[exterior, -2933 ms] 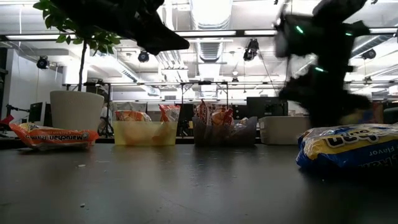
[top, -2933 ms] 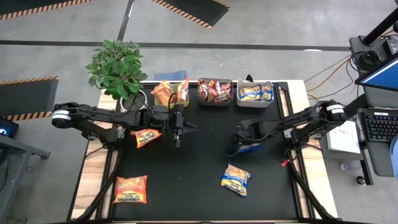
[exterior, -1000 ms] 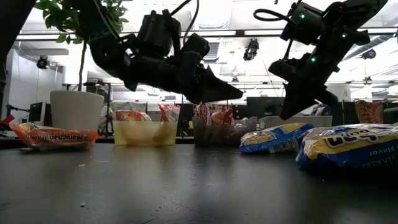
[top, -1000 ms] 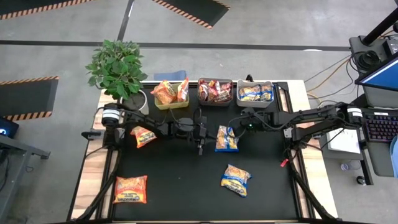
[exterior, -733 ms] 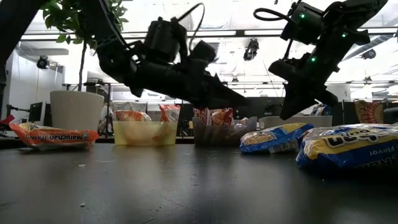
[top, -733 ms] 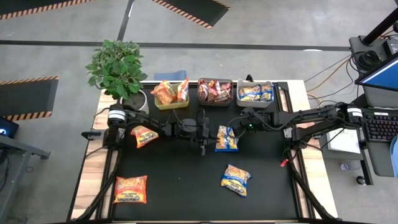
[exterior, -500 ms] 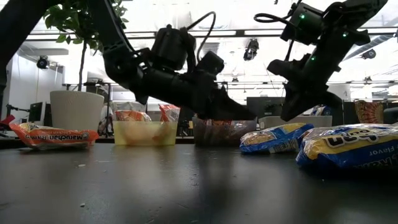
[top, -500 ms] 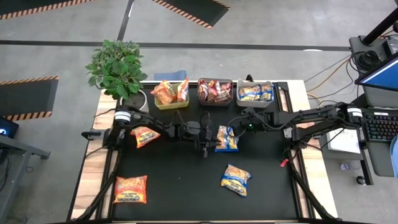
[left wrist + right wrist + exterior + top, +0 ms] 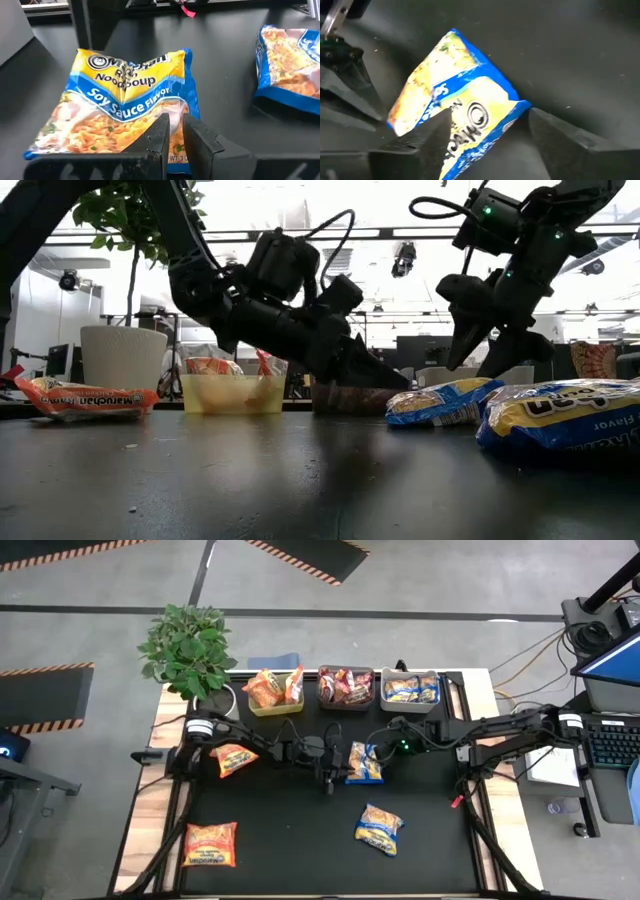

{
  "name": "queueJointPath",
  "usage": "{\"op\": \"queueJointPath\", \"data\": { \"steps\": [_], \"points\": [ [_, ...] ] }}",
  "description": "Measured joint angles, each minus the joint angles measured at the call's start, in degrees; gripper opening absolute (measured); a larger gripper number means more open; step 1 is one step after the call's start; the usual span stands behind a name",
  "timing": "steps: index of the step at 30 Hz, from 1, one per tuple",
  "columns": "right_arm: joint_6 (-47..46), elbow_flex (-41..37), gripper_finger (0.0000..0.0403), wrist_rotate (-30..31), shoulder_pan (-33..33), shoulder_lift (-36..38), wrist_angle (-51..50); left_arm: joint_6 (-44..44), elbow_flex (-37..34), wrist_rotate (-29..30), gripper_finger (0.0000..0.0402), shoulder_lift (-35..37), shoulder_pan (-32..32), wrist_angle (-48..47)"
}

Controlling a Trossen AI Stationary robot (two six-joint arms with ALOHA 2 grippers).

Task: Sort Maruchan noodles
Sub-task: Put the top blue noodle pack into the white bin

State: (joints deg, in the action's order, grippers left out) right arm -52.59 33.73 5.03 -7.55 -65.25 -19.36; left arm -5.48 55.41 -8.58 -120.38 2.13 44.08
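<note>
A blue-and-yellow Maruchan packet [image 9: 363,762] lies flat on the black table [image 9: 300,840] at its middle. My right gripper [image 9: 490,114] hangs open just above the packet's right end, one finger on each side of it [image 9: 480,365]. My left gripper [image 9: 175,131] is shut and slants down from the left, its tips at the packet's left edge [image 9: 400,383]. A second blue packet [image 9: 380,828] lies nearer the front. Two orange packets [image 9: 233,758] [image 9: 210,844] lie on the table's left side. My left gripper's shut fingertips [image 9: 161,131] stand at the blue-and-yellow packet's near edge [image 9: 172,150], coming level-to-slanting from the table's left. I cannot tell whether they touch it.
Three bins stand along the far edge: one with orange packets [image 9: 275,690], a dark one with red packets [image 9: 345,685], a grey one with blue packets [image 9: 410,690]. A potted plant [image 9: 190,650] stands at the far left corner.
My right gripper has opened and let go of the blue-and-yellow packet, which stays lying on the table. My left gripper has moved down and toward the table's right, up to that packet's left edge, staying shut.
</note>
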Motion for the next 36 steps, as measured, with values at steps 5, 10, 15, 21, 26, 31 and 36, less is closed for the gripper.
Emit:
{"op": "queueJointPath", "data": {
  "steps": [5,10,15,21,26,31,36],
  "points": [
    [0.87,-2.74,0.0307,2.46,0.0,0.0,3.71,0.05,1.29,-0.02,0.0036,-3.27,0.0,0.17],
    [1.97,-8.69,0.0323,2.48,0.01,0.0,16.36,0.04,1.89,-0.02,0.0036,-3.67,0.01,-0.11],
    [2.45,-13.35,0.0315,2.54,0.0,0.0,27.26,0.0,1.89,0.0,0.0036,-3.67,0.07,-0.09],
    [-0.38,-18.41,0.0299,4.01,0.02,-1.67,36.78,0.0,1.89,0.0,0.0036,-3.67,0.07,-0.17],
    [-0.77,-19.82,0.0297,3.74,0.43,-5.91,44.8,0.0,1.87,0.0,0.0036,-3.67,0.11,-0.28],
    [-0.11,-19.89,0.0294,3.33,2.1,-12.62,53.51,-0.01,1.87,0.04,0.0036,-3.65,0.11,-0.33],
    [0.94,-19.89,0.029,3.77,2.67,-15.9,58.74,0.0,1.85,0.07,0.0036,-3.65,0.11,-0.39]
  ]
}}
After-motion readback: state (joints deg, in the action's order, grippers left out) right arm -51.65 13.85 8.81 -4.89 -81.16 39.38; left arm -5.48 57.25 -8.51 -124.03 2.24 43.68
